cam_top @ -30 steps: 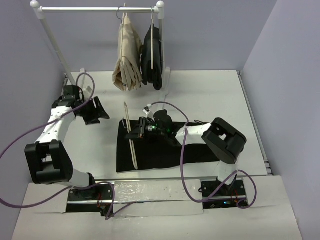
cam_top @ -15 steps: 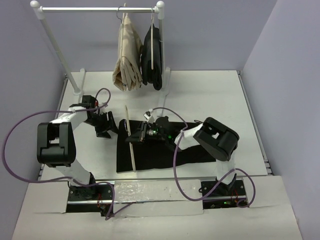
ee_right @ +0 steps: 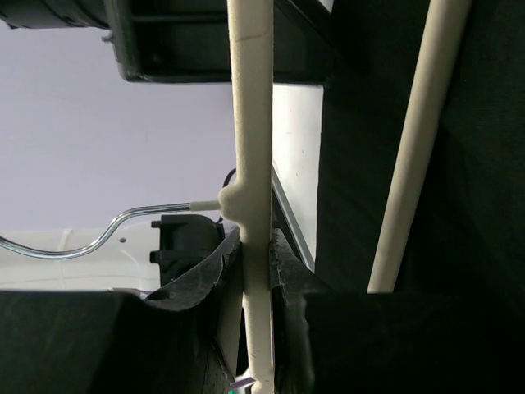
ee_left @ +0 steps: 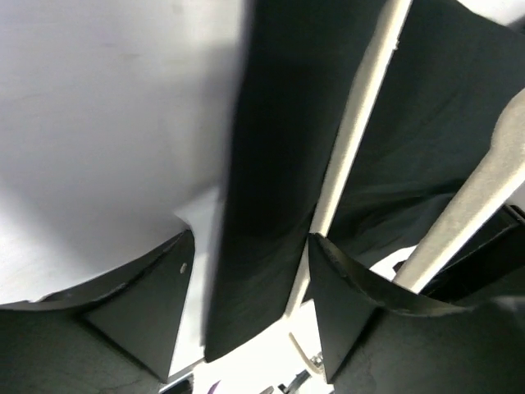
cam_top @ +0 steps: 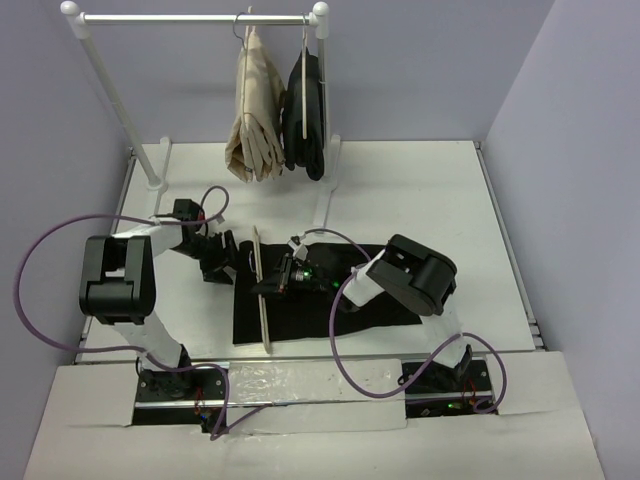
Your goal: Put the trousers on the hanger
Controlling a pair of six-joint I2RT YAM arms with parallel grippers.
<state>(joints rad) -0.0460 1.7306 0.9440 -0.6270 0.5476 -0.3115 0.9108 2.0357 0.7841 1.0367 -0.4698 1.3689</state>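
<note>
Left end effector [cam_top: 232, 252] has swung in across the table [cam_top: 420, 190], jaws wide, at the trousers' [cam_top: 310, 315] upper left edge, just beside the hanger [cam_top: 265, 320]. Right end effector [cam_top: 270, 284] clamps the hanger's bar over the flat trousers. Rack [cam_top: 200, 18] with beige trousers [cam_top: 255, 120] and a black garment [cam_top: 308, 120] stands well behind.

Left arm [cam_top: 112, 285], right arm [cam_top: 412, 278]: white links, black joints, purple cables [cam_top: 334, 330]; left gripper [cam_top: 226, 256], right gripper [cam_top: 268, 283] black.
</note>
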